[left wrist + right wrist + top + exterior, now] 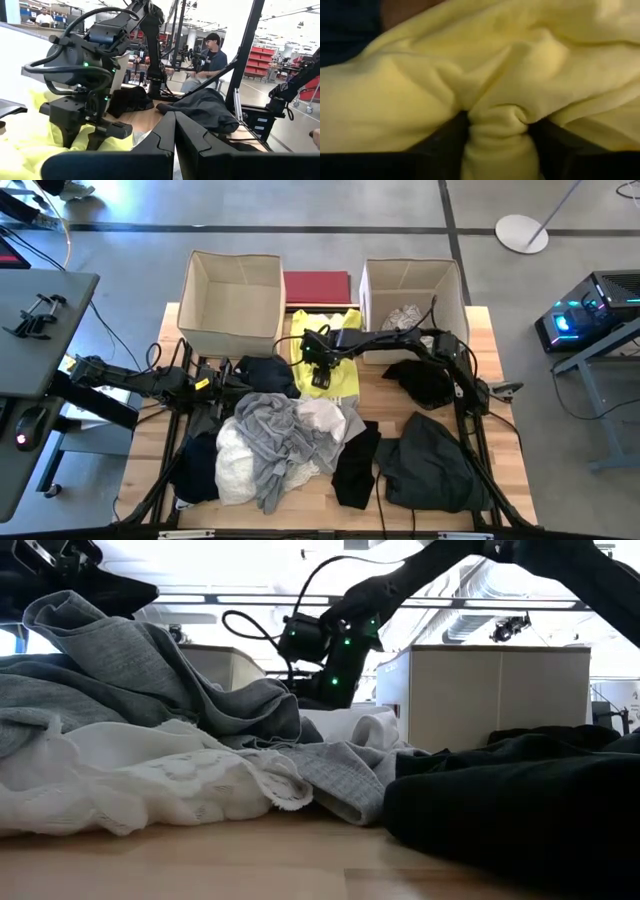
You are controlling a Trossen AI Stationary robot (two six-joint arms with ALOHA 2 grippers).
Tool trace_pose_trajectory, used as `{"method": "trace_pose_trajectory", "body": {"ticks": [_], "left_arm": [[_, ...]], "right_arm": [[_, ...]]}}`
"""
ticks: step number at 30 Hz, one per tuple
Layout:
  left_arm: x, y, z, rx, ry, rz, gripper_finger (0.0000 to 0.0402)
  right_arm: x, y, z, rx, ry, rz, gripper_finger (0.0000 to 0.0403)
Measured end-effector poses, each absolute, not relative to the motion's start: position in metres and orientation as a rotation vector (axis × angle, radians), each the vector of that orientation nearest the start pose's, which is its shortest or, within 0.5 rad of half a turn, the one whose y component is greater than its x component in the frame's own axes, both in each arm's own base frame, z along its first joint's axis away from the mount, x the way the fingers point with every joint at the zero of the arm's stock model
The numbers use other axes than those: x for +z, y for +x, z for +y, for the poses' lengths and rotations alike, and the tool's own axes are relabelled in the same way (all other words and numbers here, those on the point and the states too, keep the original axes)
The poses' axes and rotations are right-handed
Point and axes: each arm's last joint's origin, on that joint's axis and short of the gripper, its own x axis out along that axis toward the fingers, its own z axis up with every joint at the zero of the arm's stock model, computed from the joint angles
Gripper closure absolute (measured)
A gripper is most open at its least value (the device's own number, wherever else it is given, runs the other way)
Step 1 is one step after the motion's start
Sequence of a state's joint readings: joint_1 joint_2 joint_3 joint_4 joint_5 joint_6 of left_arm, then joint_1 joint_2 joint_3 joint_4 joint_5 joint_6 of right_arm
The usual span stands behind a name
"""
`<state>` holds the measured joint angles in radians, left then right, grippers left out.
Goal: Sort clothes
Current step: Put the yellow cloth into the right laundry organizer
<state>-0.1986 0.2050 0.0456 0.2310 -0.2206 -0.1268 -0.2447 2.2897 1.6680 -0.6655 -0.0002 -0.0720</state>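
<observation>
Pinching a fold of yellow garment (pixel 495 135), right gripper (pixel 320 376) half-closed — best lift straight up, slowly — left gripper (pixel 175 150) shut, empty

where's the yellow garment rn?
High view: the yellow garment lies at the table's back centre, between the two cardboard boxes, just in front of the dark-red rectangle. The right gripper is pinching a fold of it.

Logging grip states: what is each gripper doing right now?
Left gripper: shut, holding nothing.
Right gripper: closing on a fold of the bright yellow fabric garment.
</observation>
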Motion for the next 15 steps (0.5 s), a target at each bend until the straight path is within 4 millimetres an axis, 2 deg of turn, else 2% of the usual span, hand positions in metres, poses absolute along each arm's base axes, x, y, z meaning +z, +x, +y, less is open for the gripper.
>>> {"method": "trace_pose_trajectory", "body": {"ticks": [2,4,5,8,9,11,15], "left_arm": [[0.184,0.108,-0.015,0.018,-0.142,-0.071,0.0401],[0.184,0.108,-0.015,0.018,-0.141,-0.070,0.0401],[0.184,0.108,-0.015,0.018,-0.142,-0.071,0.0401],[0.184,0.108,-0.015,0.018,-0.142,-0.070,0.0401],[0.184,0.108,-0.015,0.018,-0.142,-0.070,0.0401],[0.184,0.108,-0.015,0.018,-0.141,-0.070,0.0401],[0.184,0.108,-0.015,0.018,-0.141,-0.069,0.0401]], "right_arm": [[0.118,0.441,-0.109,-0.142,0.082,1.284,0.0301],[0.127,0.439,-0.108,-0.127,0.062,1.279,0.0362],[0.135,0.436,-0.108,-0.118,0.047,1.275,0.0379],[0.162,0.427,-0.106,-0.165,0.000,1.261,0.0375],[0.174,0.424,-0.104,-0.185,-0.020,1.250,0.0370],[0.212,0.418,-0.100,-0.236,-0.068,1.158,0.0369],[0.286,0.394,-0.087,-0.338,-0.173,0.989,0.0392]]}}
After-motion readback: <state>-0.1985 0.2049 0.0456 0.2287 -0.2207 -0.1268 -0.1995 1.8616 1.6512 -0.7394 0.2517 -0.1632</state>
